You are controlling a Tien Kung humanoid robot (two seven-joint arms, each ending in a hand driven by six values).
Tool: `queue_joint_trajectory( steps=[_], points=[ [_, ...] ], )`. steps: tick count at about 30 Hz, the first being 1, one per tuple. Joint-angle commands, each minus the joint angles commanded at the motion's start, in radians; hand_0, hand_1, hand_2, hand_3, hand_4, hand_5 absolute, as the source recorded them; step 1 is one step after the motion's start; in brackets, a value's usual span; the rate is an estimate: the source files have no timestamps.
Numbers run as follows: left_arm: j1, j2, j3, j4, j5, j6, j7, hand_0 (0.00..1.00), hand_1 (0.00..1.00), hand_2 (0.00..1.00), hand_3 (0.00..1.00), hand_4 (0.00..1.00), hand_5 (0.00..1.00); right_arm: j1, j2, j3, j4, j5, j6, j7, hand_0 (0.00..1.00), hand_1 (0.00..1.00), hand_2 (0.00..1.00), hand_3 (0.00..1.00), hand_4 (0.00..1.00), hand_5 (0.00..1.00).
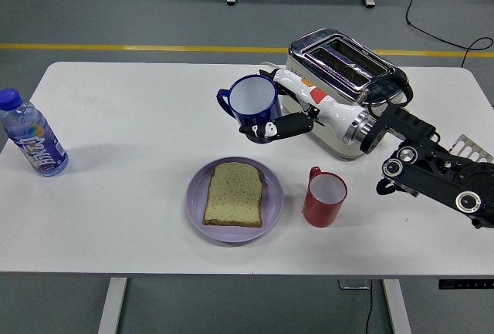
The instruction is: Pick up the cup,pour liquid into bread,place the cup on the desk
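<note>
My right hand [272, 115] is shut on a blue cup [250, 102] with a white inside. It holds the cup in the air, tilted a little, its mouth facing up and toward the camera, above and behind the plate. A slice of bread [234, 193] lies on a purple plate [272, 207] near the table's front middle. A red cup [325, 197] stands upright just right of the plate. The left arm is out of view.
A silver toaster [343, 68] stands behind my right forearm. A water bottle with a blue cap [31, 142] stands at the table's left edge. A white rack [472, 150] shows at the right edge.
</note>
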Motion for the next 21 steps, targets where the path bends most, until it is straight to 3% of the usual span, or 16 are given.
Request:
queue_joint_trajectory(
  steps=[7, 21],
  points=[
    [-0.001, 0.0, 0.005, 0.001, -0.008, -0.001, -0.002, 0.69, 0.756, 0.773, 0.611, 0.396, 0.998, -0.009, -0.007, 0.022, 0.016, 0.07, 0.025, -0.016, 0.457, 0.398, 0.525, 0.536, 0.667, 0.002],
    [0.0, -0.001, 0.009, 0.001, -0.014, -0.001, -0.004, 0.69, 0.756, 0.773, 0.611, 0.396, 0.998, -0.035, -0.007, 0.067, 0.043, 0.243, 0.02, -0.125, 0.452, 0.397, 0.526, 0.536, 0.668, 0.002]
  ],
)
